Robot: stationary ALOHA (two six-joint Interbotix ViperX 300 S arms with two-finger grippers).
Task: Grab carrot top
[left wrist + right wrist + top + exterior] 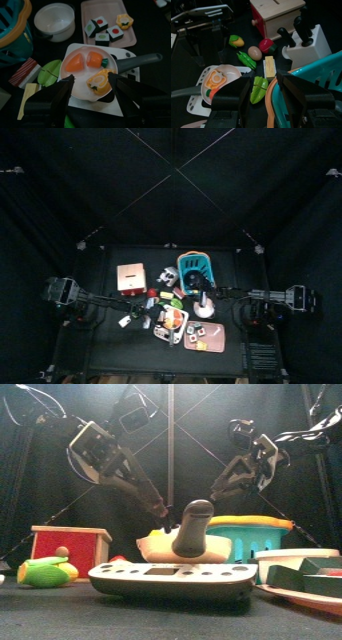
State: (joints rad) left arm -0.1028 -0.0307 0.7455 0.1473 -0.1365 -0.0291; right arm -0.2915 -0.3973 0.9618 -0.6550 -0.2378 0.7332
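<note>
The carrot top [98, 60], an orange stub with a green tip, lies in a white pan [79, 87] beside a larger orange carrot piece [74, 61] and a yellow-orange food piece [100, 82]. My left gripper [91, 97] hovers over the pan's near side, open wide, with nothing between its jaws. In the top view the pan [171, 316] sits at the table's middle front. My right gripper [264, 99] stands open over the rim of a teal basket [314, 75], holding nothing. The pan [218, 80] also shows in the right wrist view.
A white bowl [55, 19] and a pink tray [100, 10] of sushi pieces lie beyond the pan. A green pea pod [48, 71] and a butter stick [29, 97] lie beside it. A red wooden box [281, 12], a knife block [308, 37] and an egg [254, 52] stand near the basket.
</note>
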